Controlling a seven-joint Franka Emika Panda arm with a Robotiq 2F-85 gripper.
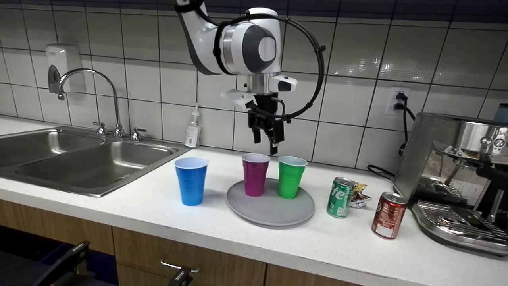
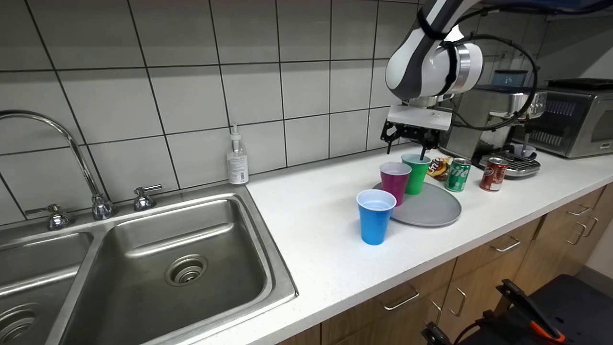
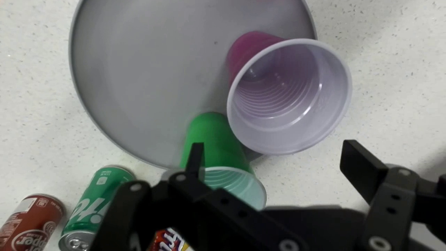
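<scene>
My gripper [image 1: 265,143] is open with nothing between its fingers, and it points down just above and behind two cups on a round grey plate [image 1: 270,212]. These are a purple cup [image 1: 254,176] and a green cup [image 1: 290,178], both upright and close together. In the wrist view one finger [image 3: 196,158] overlaps the green cup [image 3: 214,139] and hides part of its rim. The opposite finger [image 3: 362,167] stands over bare counter, to the right of the purple cup [image 3: 251,52]. A blue cup [image 2: 375,223] stands upright on the counter beside the plate.
A green can [image 1: 340,198], a red can [image 1: 389,216] and a shiny snack bag [image 1: 359,196] stand beyond the plate, near a coffee machine [image 1: 468,182]. Behind is a tiled wall. A steel sink [image 2: 191,249] and a pump bottle [image 2: 237,160] lie on the opposite side.
</scene>
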